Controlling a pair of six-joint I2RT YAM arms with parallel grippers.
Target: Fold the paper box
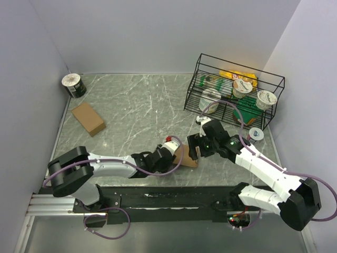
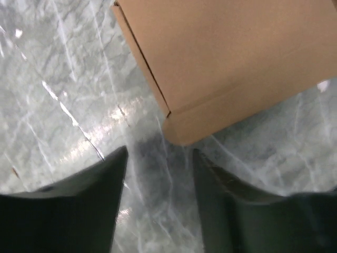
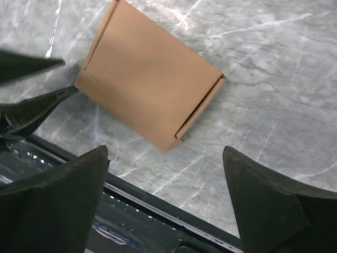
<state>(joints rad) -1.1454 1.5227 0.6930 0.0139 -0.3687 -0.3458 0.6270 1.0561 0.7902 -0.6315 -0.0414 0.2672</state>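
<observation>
From above, the paper box lies flat on the table near its front edge. It sits between the left end effector and the right end effector, which close in on it from either side.

In the left wrist view the box sits just beyond the fingers. They are spread apart and hold nothing, and one box corner points toward the gap.

In the right wrist view that arm's end effector is likewise released and empty, with the box's near corner toward its gap. The box looks closed, though its side flap seems slightly proud at the seam.

I judge the folding nearly finished. The next move calls for pressing that flap flush while the other arm braces the box against sliding.
</observation>
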